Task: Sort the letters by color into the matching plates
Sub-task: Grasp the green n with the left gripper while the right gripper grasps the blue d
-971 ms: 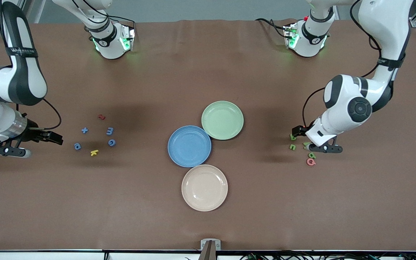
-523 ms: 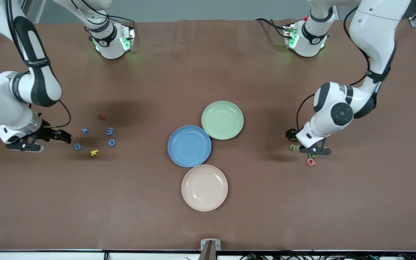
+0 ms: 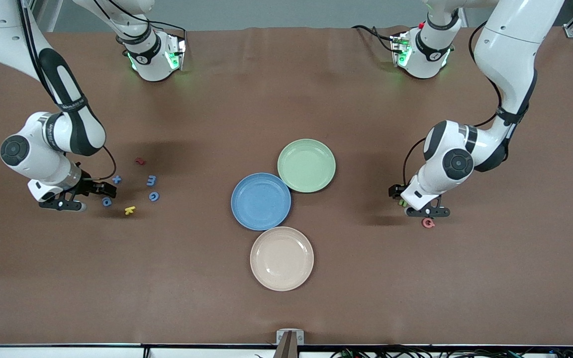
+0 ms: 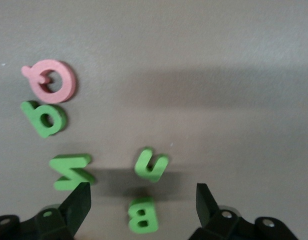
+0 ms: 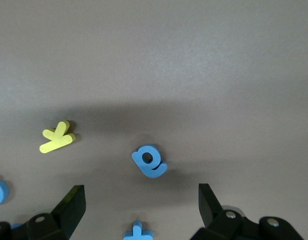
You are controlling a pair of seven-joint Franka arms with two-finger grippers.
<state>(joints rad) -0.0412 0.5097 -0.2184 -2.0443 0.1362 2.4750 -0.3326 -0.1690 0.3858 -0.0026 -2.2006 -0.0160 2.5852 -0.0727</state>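
Observation:
Blue letters lie toward the right arm's end: a plus, an "o", and two more. My right gripper hangs open over the plus, touching nothing. Green letters lie toward the left arm's end, mostly hidden in the front view under my left gripper. It is open, with the green B between its fingers and untouched. Three more green letters lie beside it. The blue plate and green plate are at mid-table, both bare.
A beige plate sits nearer the front camera than the blue plate. A yellow letter and a red one lie among the blue letters. A pink letter lies beside the green ones.
Both arms have swung in toward the table's middle. The left gripper now covers the green letters, and the right gripper has reached the blue ones.

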